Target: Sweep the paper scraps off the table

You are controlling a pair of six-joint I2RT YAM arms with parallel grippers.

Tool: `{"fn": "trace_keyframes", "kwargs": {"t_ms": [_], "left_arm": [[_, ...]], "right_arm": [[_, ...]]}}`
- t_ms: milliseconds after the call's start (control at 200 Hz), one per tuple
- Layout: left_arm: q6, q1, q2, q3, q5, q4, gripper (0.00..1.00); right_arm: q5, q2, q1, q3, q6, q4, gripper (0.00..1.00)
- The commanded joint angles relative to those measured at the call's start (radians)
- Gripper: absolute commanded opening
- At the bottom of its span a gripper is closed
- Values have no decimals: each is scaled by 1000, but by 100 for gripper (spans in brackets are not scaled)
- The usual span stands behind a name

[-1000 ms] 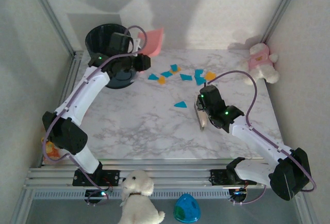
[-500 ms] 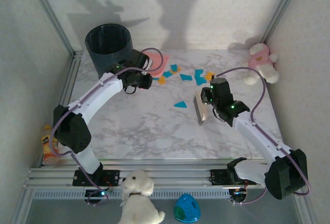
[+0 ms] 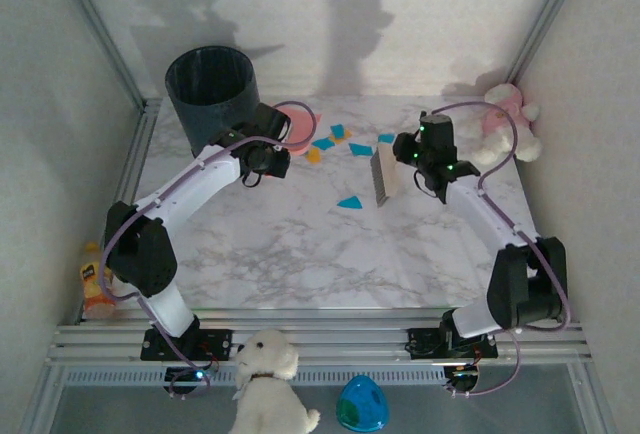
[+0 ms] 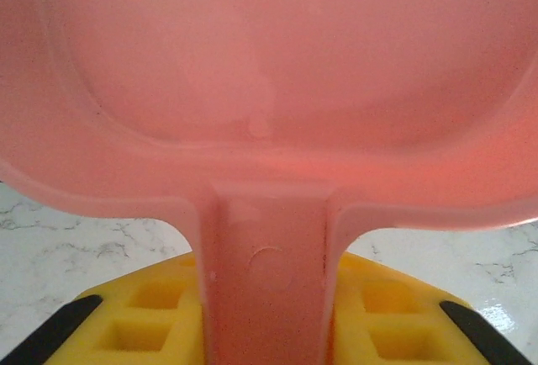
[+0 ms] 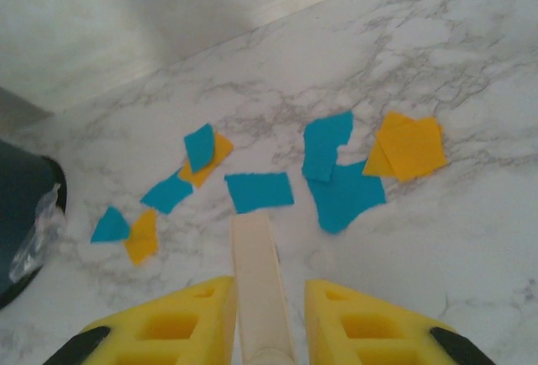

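Blue and orange paper scraps [image 3: 350, 144] lie scattered at the far middle of the marble table [image 3: 300, 244], and one blue scrap [image 3: 350, 202] sits apart, nearer me. My left gripper [image 3: 274, 144] is shut on the handle of a pink dustpan [image 3: 303, 131], which rests just left of the scraps. In the left wrist view the dustpan [image 4: 277, 71] spreads out ahead of the left gripper [image 4: 269, 314]. My right gripper [image 3: 402, 159] is shut on a cream brush [image 3: 381, 178] held above the table near the scraps. The right wrist view has the brush handle [image 5: 261, 272] pointing at the scraps [image 5: 259, 191].
A dark round bin [image 3: 212, 89] stands at the far left corner, also at the left edge of the right wrist view [image 5: 21, 214]. A pink and white plush toy [image 3: 507, 119] sits far right. A white plush dog [image 3: 268, 384], a blue egg [image 3: 362, 404] and a yellow bottle [image 3: 95, 284] lie off the table.
The left arm swung the dustpan from over the bin down onto the table beside the scraps. The right arm carried the brush away from me towards the scraps.
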Motion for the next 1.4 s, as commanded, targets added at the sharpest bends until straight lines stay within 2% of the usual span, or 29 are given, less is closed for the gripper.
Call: {"fn": "trace_keyframes", "kwargs": {"t_ms": [0, 200, 551, 876, 1192, 1392], "left_arm": [[14, -3, -17, -10, -39, 13, 0], [18, -3, -22, -14, -40, 14, 0], [16, -2, -19, -15, -42, 11, 0], [16, 1, -19, -14, -27, 11, 0], [16, 2, -19, -11, -26, 6, 0], [16, 3, -20, -13, -28, 6, 0]], "right_arm": [[-67, 52, -46, 65, 52, 92, 0], [-83, 129, -134, 121, 98, 136, 0], [121, 198, -197, 193, 8, 145, 0], [245, 320, -190, 302, -200, 142, 0], [339, 473, -115, 426, -444, 178, 0], [287, 560, -74, 499, -543, 145, 0]]}}
